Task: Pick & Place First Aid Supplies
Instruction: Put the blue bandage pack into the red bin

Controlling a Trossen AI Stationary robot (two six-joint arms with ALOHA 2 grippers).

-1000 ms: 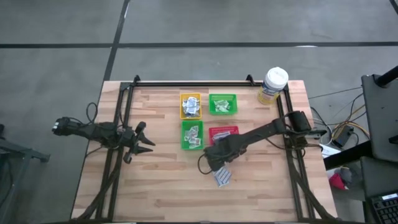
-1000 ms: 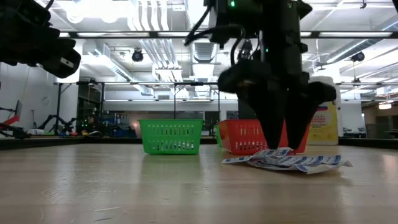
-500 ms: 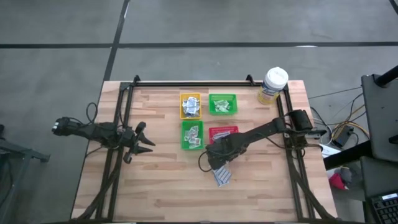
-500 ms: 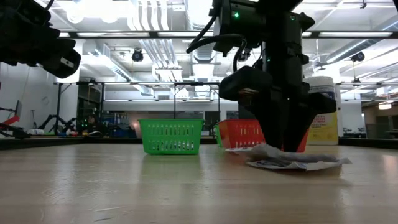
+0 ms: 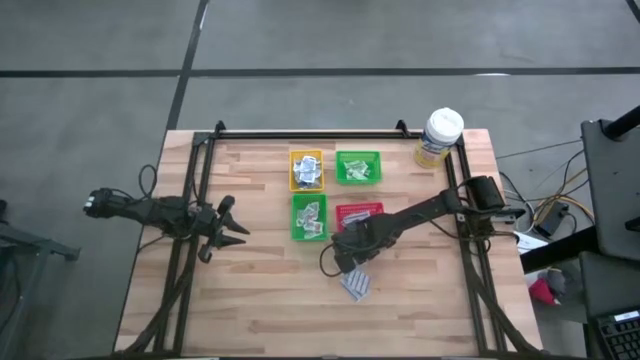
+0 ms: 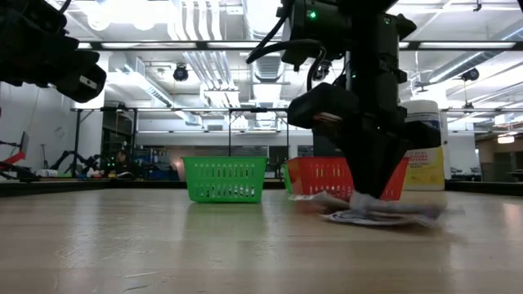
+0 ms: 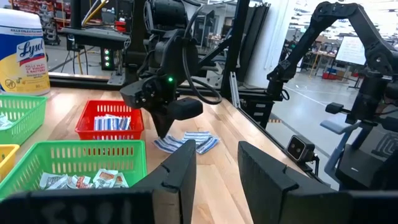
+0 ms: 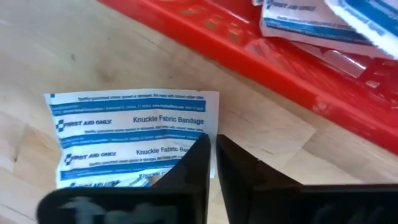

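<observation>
The first aid supplies still loose on the table are a small heap of blue-and-white bandage packets (image 5: 357,284) near the middle of the table (image 5: 260,300), just in front of the red tray (image 5: 360,213). The right tool (image 5: 350,262) is down on the far edge of this heap. In the right wrist view its two dark fingers (image 8: 199,163) stand almost pressed together, only a thin slit between them, their tips at the edge of the top packet (image 8: 134,140), whose print reads "Knuckle Fabric Bandage". Whether the packet's edge is pinched between them cannot be told. In the low view the tool (image 6: 369,196) meets the heap (image 6: 372,216) at table height, with the red tray (image 6: 331,178) behind it.

Outward from there, the red tray already has similar blue-and-white packets in it (image 7: 112,122). To its left is a green tray (image 5: 309,217) with small pale sachets, and on the far side are a yellow tray (image 5: 306,169) and a second green tray (image 5: 358,167), both with packets inside. A yellow canister with a white lid (image 5: 439,137) is at the far right corner of the table.

The left tool (image 5: 232,229) waits at the table's left side, well apart from the trays, its fingers (image 7: 180,177) spread with nothing between them.
</observation>
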